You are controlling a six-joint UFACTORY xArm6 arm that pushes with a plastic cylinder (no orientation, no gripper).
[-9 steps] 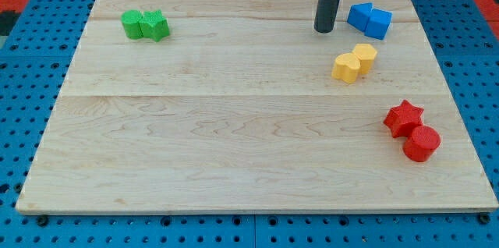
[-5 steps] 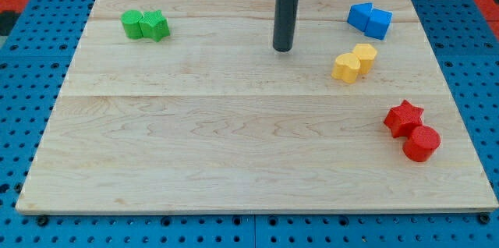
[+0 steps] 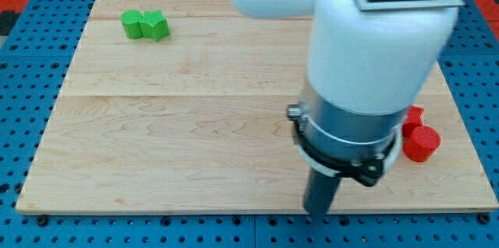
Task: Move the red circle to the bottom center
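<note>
The red circle lies near the board's right edge, low in the view, with a red star touching it from above, mostly hidden behind the arm. My tip rests near the board's bottom edge, a little right of centre and well to the left of the red circle. The white and grey arm body fills the right half of the view.
Two green blocks sit together at the wooden board's top left. The blue and yellow blocks are hidden behind the arm. Blue pegboard surrounds the board.
The rod has swept from the board's top middle down to its bottom edge, and the arm body now covers the right side. No block has moved.
</note>
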